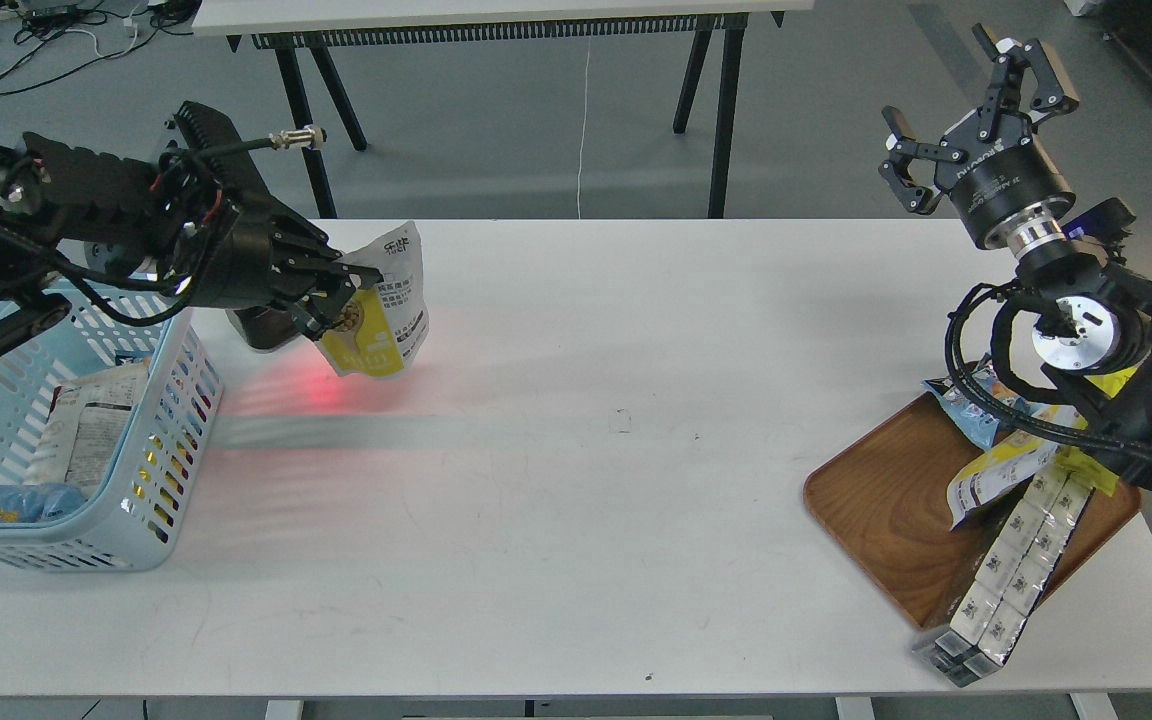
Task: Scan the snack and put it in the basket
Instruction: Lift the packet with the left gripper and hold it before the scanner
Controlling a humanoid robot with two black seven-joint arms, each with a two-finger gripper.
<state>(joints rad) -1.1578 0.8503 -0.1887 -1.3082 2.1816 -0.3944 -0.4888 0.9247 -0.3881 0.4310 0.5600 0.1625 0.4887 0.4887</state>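
Left gripper (336,290): fingers closed on the snack, pinching it at its left edge; arm enters from 9 o'clock.
Snack (388,305): yellow-and-white pouch, held clear of the table at about 10 o'clock of the tabletop, white printed part uppermost, yellow end hanging down, tilted.
Red glow (321,392): patch of red light on the table directly under the snack, at its 7 o'clock.
Basket (171,400): light blue, slotted sides, at 9 o'clock on the table, just left of the snack; several packets lie inside.
Right gripper (976,110): raised above the table's 2 o'clock corner, fingers spread apart, nothing between them.
Wooden tray (876,490): brown, at 4 o'clock, well apart from the snack; loose packets piled on its right side.
Silver strip of packets (1011,565): lies across the tray's near edge, its lower end reaching the table.
Table (576,480): white.
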